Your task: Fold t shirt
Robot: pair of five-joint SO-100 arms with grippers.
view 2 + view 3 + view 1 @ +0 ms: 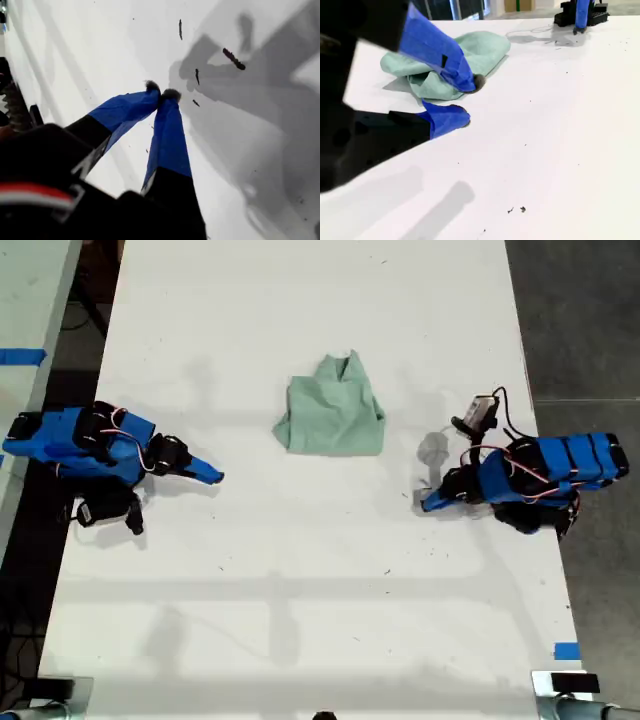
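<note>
Pinched together at the tips, my first gripper (161,92) held nothing; its two blue-taped fingers (167,135) met just above the bare white table (75,55), with a few dark specks (233,58) and grey shadows on the surface ahead of it. In the exterior view this gripper (425,502) sat at about four o'clock from the shirt, well apart from it, and pointed toward nine o'clock.

My second gripper (470,101) stood with its jaws apart and empty, one blue finger (440,55) raised and the other low over the table. In the exterior view it (215,477) lay at about eight o'clock from the shirt, also well apart from it, and pointed toward three o'clock.

The t shirt (332,412) lay on the table (300,620) between the two arms, toward twelve o'clock from the table's middle in the exterior view. It was gathered into a compact, wrinkled, roughly square bundle, with a pointed collar end toward twelve o'clock. Neither gripper touched it. From the second wrist view the pale green cloth (487,50) showed beyond the raised finger, rumpled, with layers lying over one another.

A scrap of blue tape (566,650) was stuck near the table's edge at about five o'clock in the exterior view.
</note>
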